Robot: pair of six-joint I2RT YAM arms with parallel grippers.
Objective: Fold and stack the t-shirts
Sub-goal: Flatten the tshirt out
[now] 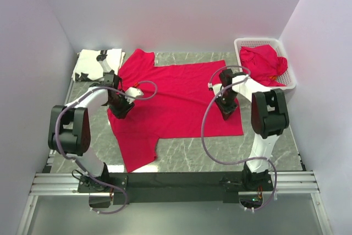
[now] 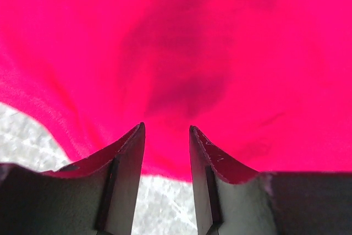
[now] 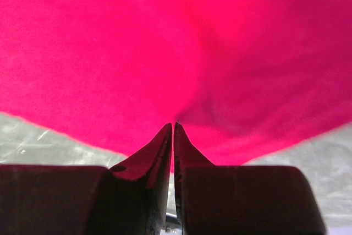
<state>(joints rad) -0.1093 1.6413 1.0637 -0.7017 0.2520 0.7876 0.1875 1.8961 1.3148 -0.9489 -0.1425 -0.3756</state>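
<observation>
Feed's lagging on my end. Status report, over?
Right claw shut over red t-shirt near hem. Left claw open at collar end. Shirt spread, unfolded. Nothing lying on it.

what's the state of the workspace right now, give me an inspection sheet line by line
surface: grey marbled table, bare along most of the near side
job's things: spread red t-shirt lying flat in the middle; crumpled red t-shirt in the basket; white printed t-shirt at the far left corner
clutter: white lattice basket at the far right corner
grippers: left gripper open, at the spread shirt's left edge; right gripper shut, over cloth near its right edge
cables: grey cables loop off both arms over the spread shirt
surroundings: pale walls on three sides; metal rail under the arm bases
</observation>
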